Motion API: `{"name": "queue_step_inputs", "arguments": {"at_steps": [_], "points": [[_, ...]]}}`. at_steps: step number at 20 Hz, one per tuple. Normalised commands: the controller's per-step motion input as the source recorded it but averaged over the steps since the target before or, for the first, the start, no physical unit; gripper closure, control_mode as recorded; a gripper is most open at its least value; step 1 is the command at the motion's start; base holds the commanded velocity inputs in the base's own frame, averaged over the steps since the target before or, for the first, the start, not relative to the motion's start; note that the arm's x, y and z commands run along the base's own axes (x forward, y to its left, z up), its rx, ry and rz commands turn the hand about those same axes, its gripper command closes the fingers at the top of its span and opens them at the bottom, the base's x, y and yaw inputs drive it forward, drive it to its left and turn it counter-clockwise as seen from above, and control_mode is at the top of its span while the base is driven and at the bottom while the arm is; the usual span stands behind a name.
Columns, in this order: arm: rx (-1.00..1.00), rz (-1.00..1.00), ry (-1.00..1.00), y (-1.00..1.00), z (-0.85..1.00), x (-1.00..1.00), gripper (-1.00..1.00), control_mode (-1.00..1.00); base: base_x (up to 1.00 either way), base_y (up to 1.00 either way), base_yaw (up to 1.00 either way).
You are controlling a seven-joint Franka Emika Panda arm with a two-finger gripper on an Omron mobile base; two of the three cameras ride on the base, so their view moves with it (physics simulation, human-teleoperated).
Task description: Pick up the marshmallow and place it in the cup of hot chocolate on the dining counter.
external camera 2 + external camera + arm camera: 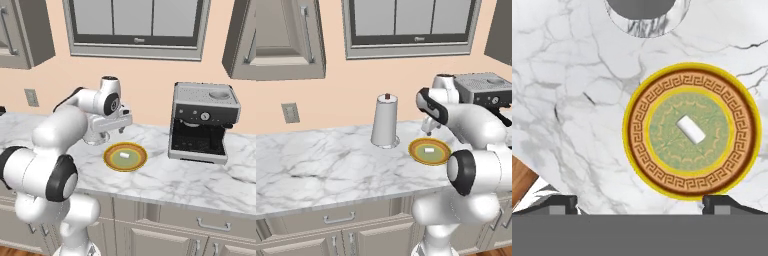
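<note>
The tool (121,131) is hanging above the desk (316,165) with its jaws spread wide apart and gripping nothing. The marshmallow (691,129) is lying untouched at the middle of the yellow patterned plate (657,100), which is sitting just beside the paper-towel roll (385,121). Judging from this, the task is only beginning: the grasp is not yet made, and lifting, carrying and dropping the marshmallow into the cup of hot chocolate are all remaining.

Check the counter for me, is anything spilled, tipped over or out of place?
Nothing stands out. The marshmallow lies in the middle of the plate, the paper-towel roll stands upright behind it, and the marble counter shows no spill.
</note>
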Motion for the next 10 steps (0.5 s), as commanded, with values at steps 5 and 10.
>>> {"name": "queue_step_inputs", "arguments": {"at_steps": [5,10], "points": [[-0.03,0.06,0.01,-0.23,-0.37,0.42,-1.0,-1.0,0.0,0.0,0.0],[-0.01,0.08,0.02,-0.16,-0.37,0.3,-1.0,-1.0,0.0,0.0,0.0]]}}
